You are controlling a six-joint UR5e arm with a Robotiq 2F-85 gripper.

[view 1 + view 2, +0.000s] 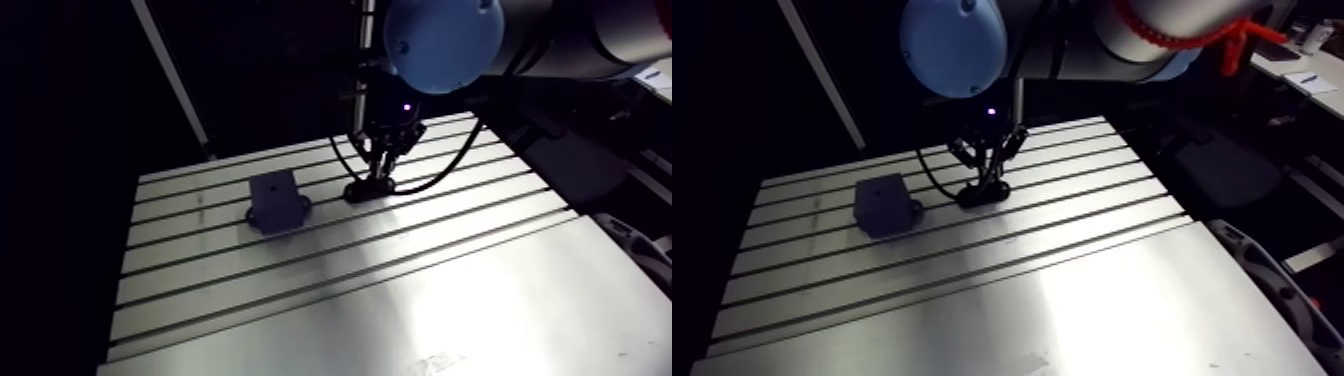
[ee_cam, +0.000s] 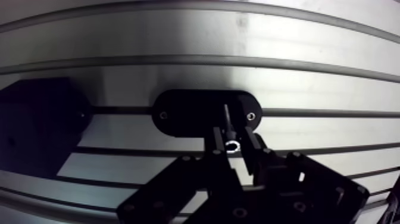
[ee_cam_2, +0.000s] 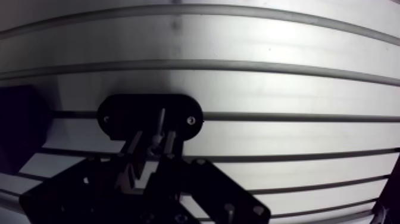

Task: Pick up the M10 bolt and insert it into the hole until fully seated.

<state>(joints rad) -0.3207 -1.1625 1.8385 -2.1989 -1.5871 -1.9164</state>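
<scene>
Gripper [image 2: 232, 140]: clenched on the M10 bolt [image 2: 227, 118]
M10 bolt: upright between the fingertips, over the black oval plate [image 2: 190, 113]
Dark block [image 1: 274, 198]: on the table [image 1: 400, 300], near the plate, not touching

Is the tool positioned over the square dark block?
No, the tool is down at the oval black plate, with the dark block off to one side.
</scene>
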